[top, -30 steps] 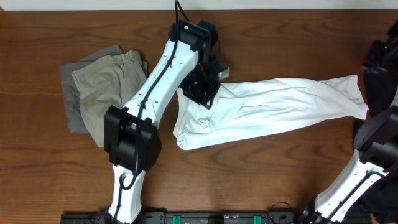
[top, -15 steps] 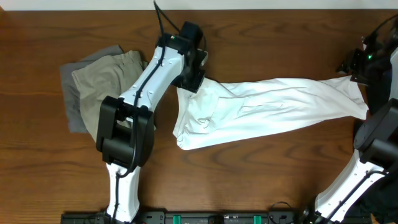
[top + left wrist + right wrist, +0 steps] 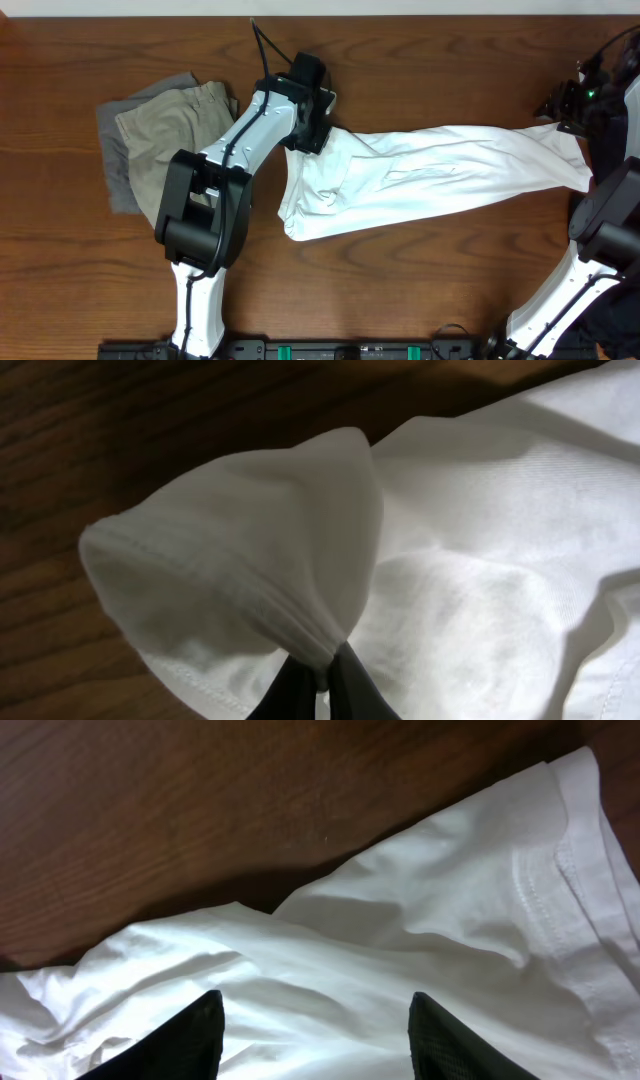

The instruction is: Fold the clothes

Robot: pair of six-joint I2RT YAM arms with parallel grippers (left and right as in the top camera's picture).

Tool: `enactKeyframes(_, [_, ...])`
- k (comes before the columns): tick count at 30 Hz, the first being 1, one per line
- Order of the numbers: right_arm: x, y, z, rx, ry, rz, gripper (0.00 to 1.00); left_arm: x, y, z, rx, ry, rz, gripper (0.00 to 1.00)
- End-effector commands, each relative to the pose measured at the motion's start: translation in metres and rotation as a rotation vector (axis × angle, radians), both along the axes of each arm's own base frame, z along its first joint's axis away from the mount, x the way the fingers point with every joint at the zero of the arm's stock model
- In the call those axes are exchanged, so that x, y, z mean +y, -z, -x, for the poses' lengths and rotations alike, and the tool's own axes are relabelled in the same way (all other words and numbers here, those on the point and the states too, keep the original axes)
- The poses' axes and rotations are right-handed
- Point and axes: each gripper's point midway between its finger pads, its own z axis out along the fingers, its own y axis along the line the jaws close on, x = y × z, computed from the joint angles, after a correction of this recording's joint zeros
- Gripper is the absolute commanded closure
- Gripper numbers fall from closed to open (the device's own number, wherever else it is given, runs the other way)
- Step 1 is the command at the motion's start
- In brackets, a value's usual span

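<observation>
A white T-shirt [image 3: 430, 170] lies stretched in a long band across the table, from centre to far right. My left gripper [image 3: 318, 125] is shut on a pinched fold of its left end [image 3: 300, 590]; in the left wrist view the black fingertips [image 3: 322, 678] clamp the bunched white cloth. My right gripper [image 3: 565, 108] hovers open over the shirt's right end, its two black fingers [image 3: 315, 1020] spread wide above the white cloth [image 3: 420, 940] and holding nothing. Khaki shorts [image 3: 175, 125] lie on a grey piece [image 3: 118, 165] at the left.
The brown wooden table [image 3: 420, 280] shows around the garments. The left arm [image 3: 235, 160] reaches diagonally over the table between the shorts and the shirt. The right arm's base [image 3: 600, 250] stands at the bottom edge, right of centre.
My left gripper moved down and left and now grips the shirt's left end. My right gripper came in over the shirt's right end from the edge of the table.
</observation>
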Motion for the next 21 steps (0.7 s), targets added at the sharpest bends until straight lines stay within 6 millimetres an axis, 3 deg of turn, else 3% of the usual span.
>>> enactKeyframes(1, [-0.003,0.008,0.001,0.014,-0.011,0.015,0.42,0.013,-0.009,-0.004,-0.008,-0.031,0.003,0.94])
enactKeyframes(9, [-0.034,0.021,0.019,0.111,0.021,0.183,0.44,0.062,-0.018,-0.018,0.013,-0.209,0.039,0.94])
enactKeyframes(15, [-0.045,0.042,0.01,0.073,0.036,0.209,0.45,0.068,-0.02,-0.02,0.03,-0.234,0.1,0.94])
enactKeyframes(21, [-0.03,0.072,0.017,0.072,0.009,0.155,0.49,0.065,-0.021,-0.023,0.016,-0.229,0.104,0.94])
